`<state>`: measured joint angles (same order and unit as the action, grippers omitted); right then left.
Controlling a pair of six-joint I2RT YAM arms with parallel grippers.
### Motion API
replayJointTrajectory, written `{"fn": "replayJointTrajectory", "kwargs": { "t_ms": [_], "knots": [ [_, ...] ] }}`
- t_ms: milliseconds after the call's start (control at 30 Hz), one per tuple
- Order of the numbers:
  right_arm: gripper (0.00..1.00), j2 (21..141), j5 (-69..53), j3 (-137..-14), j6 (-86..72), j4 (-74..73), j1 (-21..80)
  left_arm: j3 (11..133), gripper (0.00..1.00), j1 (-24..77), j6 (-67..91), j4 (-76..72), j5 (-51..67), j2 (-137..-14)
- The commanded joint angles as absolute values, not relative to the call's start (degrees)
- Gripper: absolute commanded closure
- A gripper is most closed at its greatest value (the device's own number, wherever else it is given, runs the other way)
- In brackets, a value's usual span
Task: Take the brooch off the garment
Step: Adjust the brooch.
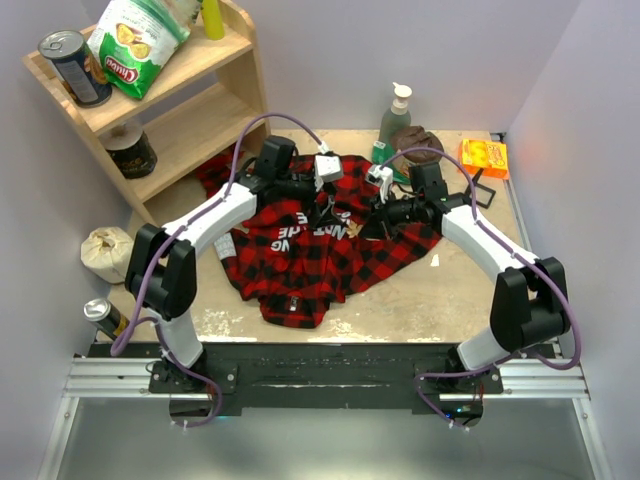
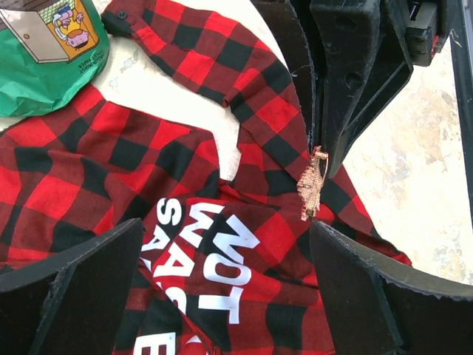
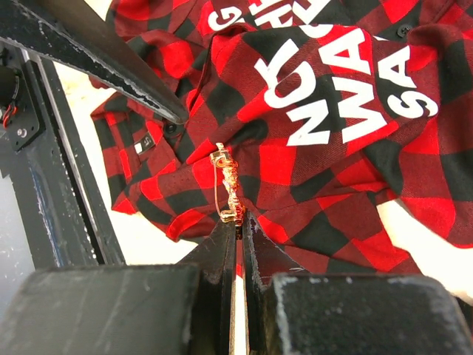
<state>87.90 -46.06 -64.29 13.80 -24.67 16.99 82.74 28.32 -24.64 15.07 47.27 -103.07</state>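
The garment (image 1: 320, 250), a red-and-black plaid shirt with white letters (image 2: 214, 251) printed on the plaid, lies crumpled mid-table. The brooch (image 3: 228, 188), a tiny gold-tan ornament with a thin pin wire, sits against a raised fold of the shirt. It also shows in the left wrist view (image 2: 310, 191). My right gripper (image 3: 240, 222) is shut on the brooch's lower end; its dark fingers (image 2: 347, 89) reach in from above in the left wrist view. My left gripper (image 2: 225, 288) is wide open just above the letters, holding nothing. Both grippers meet over the shirt, left (image 1: 322, 205) and right (image 1: 370, 214).
A wooden shelf (image 1: 180, 100) with a chip bag (image 1: 135, 40) and a can (image 1: 75, 65) stands back left. A soap bottle (image 1: 397, 110), a brown cloth lump (image 1: 415, 140) and an orange packet (image 1: 484, 157) are at the back right. A beige pouch (image 1: 105, 252) lies left.
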Motion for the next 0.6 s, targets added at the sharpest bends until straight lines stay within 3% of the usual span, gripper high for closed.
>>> {"fn": "replayJointTrajectory", "kwargs": {
  "t_ms": [0,567],
  "knots": [
    [1.00,86.31,-47.46,-66.27,13.01,-23.55,17.31,83.14,0.00,29.44,-24.96,13.27,48.16,-103.01],
    [1.00,90.61,-51.59,-68.46,11.78,-26.27,16.88,74.10,0.00,31.99,-33.03,7.47,37.63,-95.10]
  ]
}}
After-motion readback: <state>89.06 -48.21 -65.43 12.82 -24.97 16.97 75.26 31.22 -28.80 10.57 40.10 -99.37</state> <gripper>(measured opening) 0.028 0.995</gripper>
